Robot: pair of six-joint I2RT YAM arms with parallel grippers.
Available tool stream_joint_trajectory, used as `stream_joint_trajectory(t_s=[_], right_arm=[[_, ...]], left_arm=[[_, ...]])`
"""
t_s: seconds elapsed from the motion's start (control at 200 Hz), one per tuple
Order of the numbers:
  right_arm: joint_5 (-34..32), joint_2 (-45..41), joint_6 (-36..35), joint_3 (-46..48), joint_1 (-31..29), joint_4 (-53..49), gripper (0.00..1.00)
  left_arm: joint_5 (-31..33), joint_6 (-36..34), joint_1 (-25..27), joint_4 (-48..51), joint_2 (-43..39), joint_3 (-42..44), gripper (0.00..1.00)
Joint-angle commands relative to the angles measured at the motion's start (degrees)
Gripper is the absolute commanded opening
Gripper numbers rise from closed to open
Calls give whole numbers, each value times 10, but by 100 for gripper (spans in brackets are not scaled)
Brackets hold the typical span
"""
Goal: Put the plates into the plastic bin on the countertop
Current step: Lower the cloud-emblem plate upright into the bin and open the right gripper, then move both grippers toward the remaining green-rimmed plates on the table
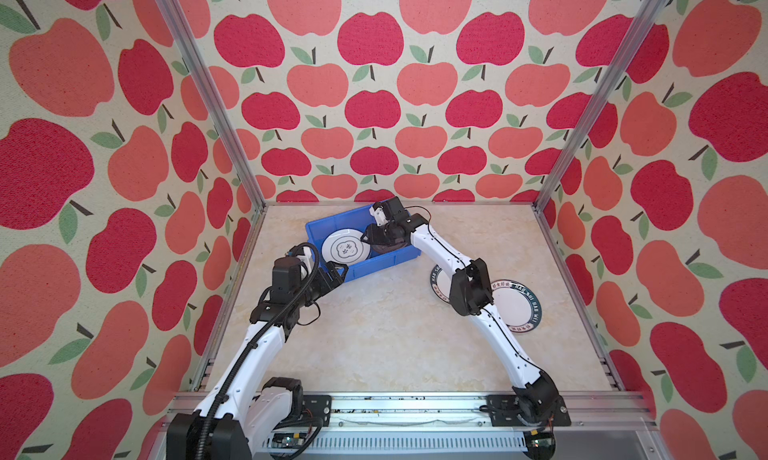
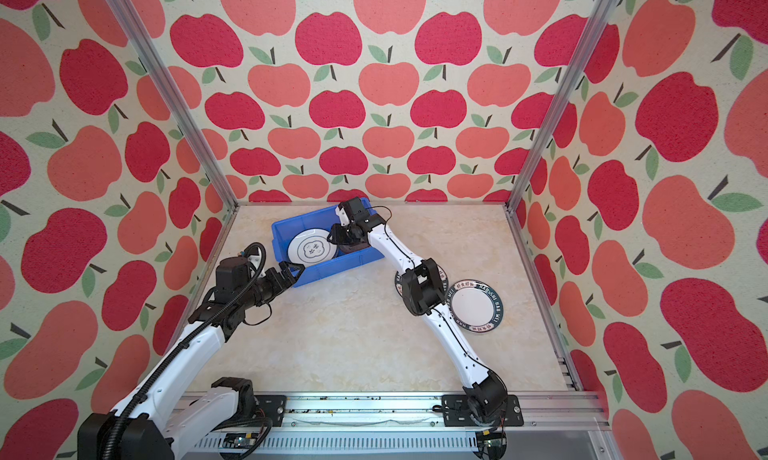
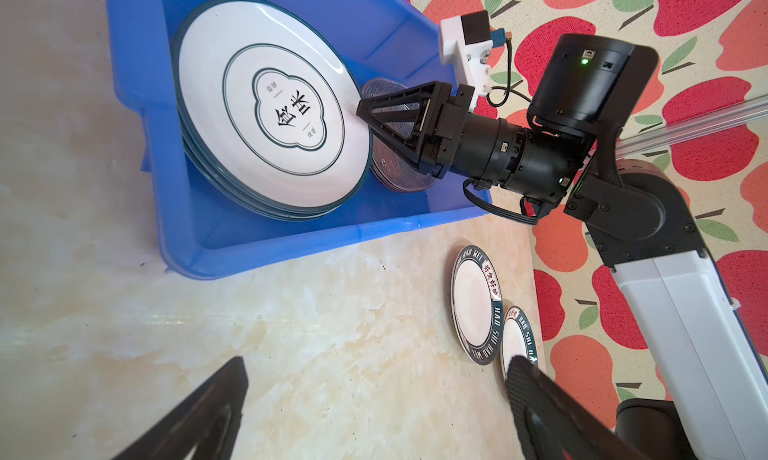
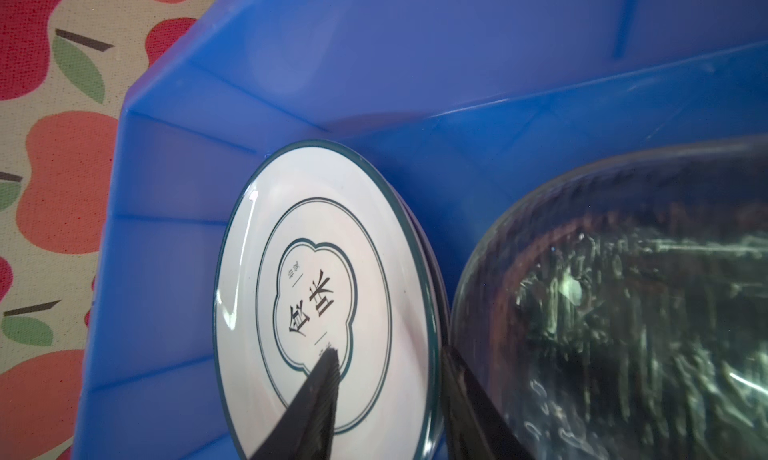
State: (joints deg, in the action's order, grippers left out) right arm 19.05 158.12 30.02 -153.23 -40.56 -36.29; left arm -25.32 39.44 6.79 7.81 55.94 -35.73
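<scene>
Right gripper point(image 4: 388, 352) part-open astride the emblem plate point(image 4: 316, 250) rim, seemingly unclamped; a skewed retreat could knock it into the glass plates point(image 4: 623, 312); left gripper point(image 3: 376, 360) gapes empty

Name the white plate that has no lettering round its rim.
The larger plate in the blue bin: thin-lined rim, central emblem. On the countertop, the exposed plate and the arm-covered plate carry dark lettered rims.
</scene>
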Motion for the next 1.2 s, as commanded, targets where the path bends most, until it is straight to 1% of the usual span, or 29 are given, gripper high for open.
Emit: stream_joint_trajectory(t_s=[0.0, 0.19, 0.305, 0.46, 0.58, 0.6, 0.7, 0.755, 0.8, 0.875, 1.041, 1.136, 1.196], right_arm=[[4, -46, -12, -12, -9, -17, 43], [-12, -59, -22, -9, -10, -34, 43], [-10, -56, -17, -11, -9, -35, 43], [-22, -51, -14, -11, -11, -39, 43], [-17, -52, -15, -11, -9, -43, 42], [-18, -55, -15, -10, -8, -44, 42], [-34, -77, -30, -6, -5, -54, 41], [-41, -105, -39, 18, 4, -51, 41], [-47, -136, -43, 47, 16, -48, 41], [-47, -208, -46, 132, 41, -25, 40], [-71, -416, -72, 401, 91, 69, 40], [-51, -525, -67, 542, 137, 103, 40], [-15, -583, -63, 624, 176, 126, 41]], left_arm=[[-3, -11, 2, -15, 11, -4, 99], [-1, -24, 14, -16, 41, -24, 99], [-4, -34, 23, -12, 53, -35, 99], [-7, -37, 28, -10, 61, -40, 99], [-9, -38, 34, -20, 61, -40, 99], [-12, -39, 36, -24, 76, -40, 99], [-14, -59, 63, -28, 102, -56, 99], [-11, -70, 85, -30, 125, -68, 99], [-14, -76, 102, -36, 143, -78, 99], [-16, -84, 133, -54, 172, -91, 99], [-23, -87, 189, -94, 246, -130, 100], [-28, -90, 217, -113, 289, -158, 97], [-24, -92, 235, -121, 317, -174, 96]])
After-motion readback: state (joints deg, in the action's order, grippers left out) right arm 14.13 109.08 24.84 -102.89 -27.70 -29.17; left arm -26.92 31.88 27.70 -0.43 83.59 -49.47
